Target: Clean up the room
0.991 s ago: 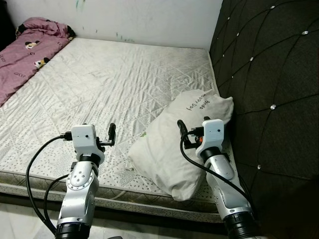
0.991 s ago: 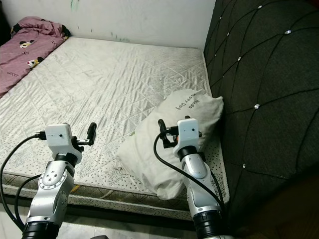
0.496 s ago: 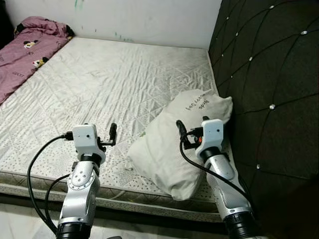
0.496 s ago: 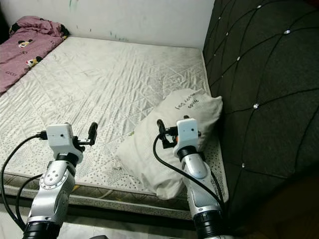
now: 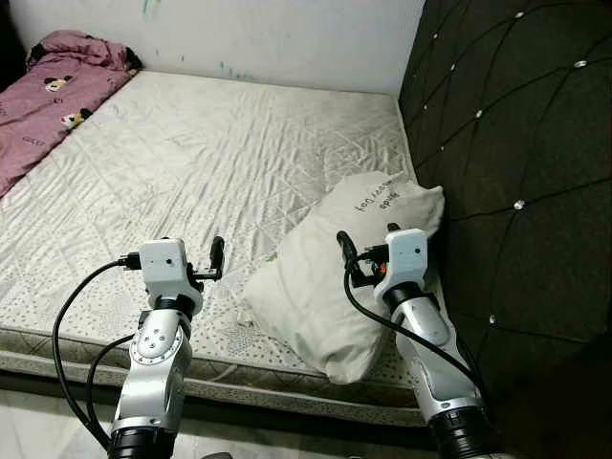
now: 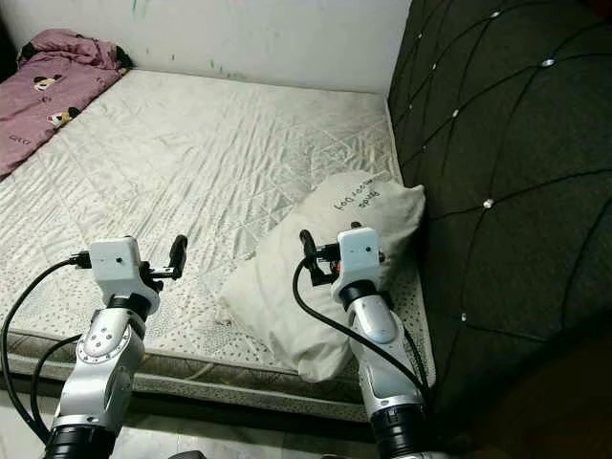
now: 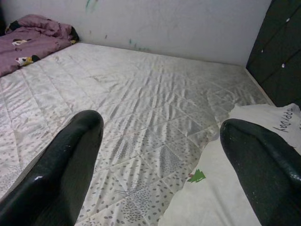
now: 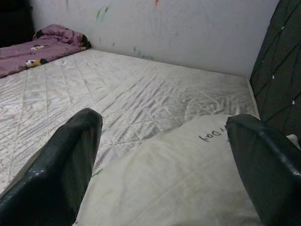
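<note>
Bare quilted mattress (image 5: 210, 163) stretches out ahead of me, pale and patterned, running up to a white wall (image 5: 277, 33) marked with a few green smudges. On my right stands a dark tufted headboard (image 5: 516, 143) with shiny studs. Over in the far left corner lies a crumpled pink blanket (image 5: 48, 96) with cartoon prints on it.

Now the pillow (image 5: 335, 273), white with dark handwriting near its top end: it sits on the mattress's near right corner, tilted, its upper end close against the headboard and its lower end reaching the mattress edge.

My right tool (image 8: 164, 165) is raised just above the pillow's middle, fingers spread wide, nothing between them; the wrist view looks straight along them over the pillow toward the wall. My left tool (image 7: 160, 160) hovers over the mattress just left of the pillow, also spread wide and empty, with the pillow's edge and a small green tree print (image 7: 197, 176) showing near one finger (image 7: 70, 155).
</note>
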